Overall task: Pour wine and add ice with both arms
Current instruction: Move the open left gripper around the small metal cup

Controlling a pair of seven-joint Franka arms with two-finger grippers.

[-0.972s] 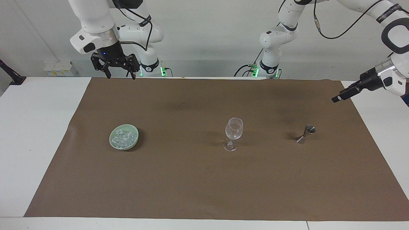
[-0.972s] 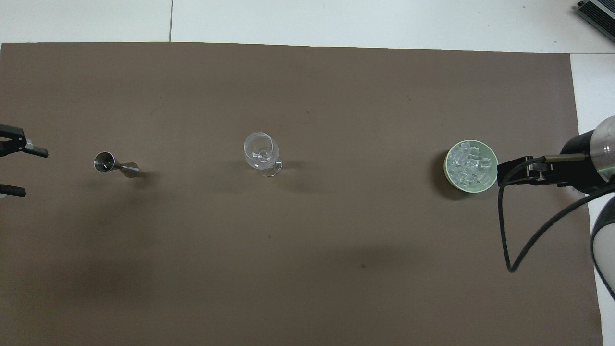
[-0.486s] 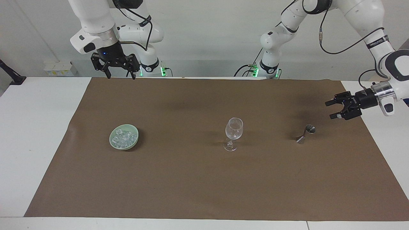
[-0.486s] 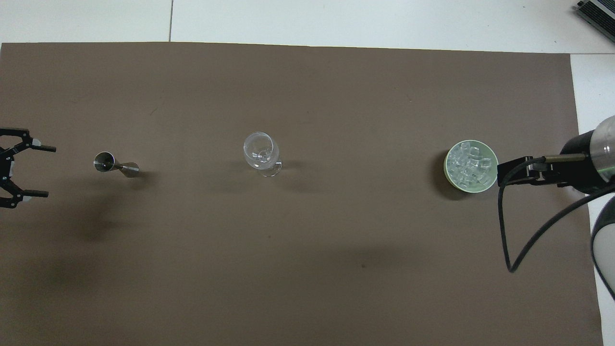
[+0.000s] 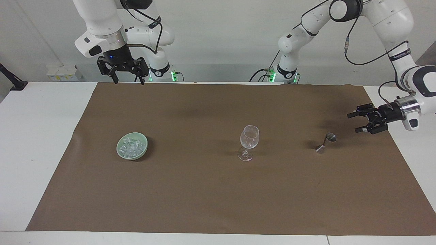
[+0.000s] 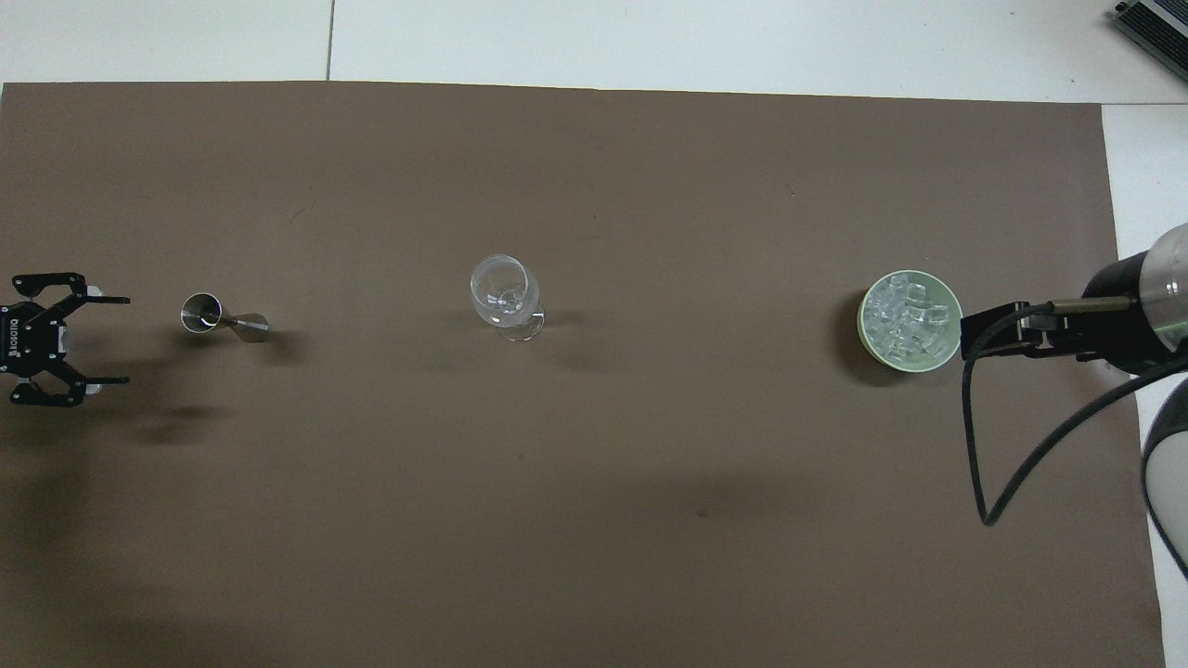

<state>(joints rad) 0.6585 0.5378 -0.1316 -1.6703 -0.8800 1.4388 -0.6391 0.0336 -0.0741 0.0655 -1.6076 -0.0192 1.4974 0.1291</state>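
A heap of clear ice (image 5: 131, 145) fills a pale green bowl (image 5: 133, 157) toward the right arm's end of the table; the ice (image 6: 905, 317) and the bowl (image 6: 863, 325) also show in the overhead view. An empty clear stemmed glass (image 5: 249, 137) (image 6: 504, 289) stands mid-table. A small steel jigger (image 5: 326, 142) (image 6: 218, 315) stands toward the left arm's end. My left gripper (image 5: 352, 123) (image 6: 128, 340) is open and level, low over the mat beside the jigger and apart from it. My right gripper (image 5: 129, 82) (image 6: 998, 332) is open, points down and waits high up.
A brown mat (image 5: 190, 190) covers most of the white table (image 5: 37, 136). The right arm's black cable (image 6: 974, 464) hangs in a loop beside the bowl in the overhead view.
The left gripper has come down and moved in toward the jigger, turning so its open fingers point at it. The right arm has not moved.
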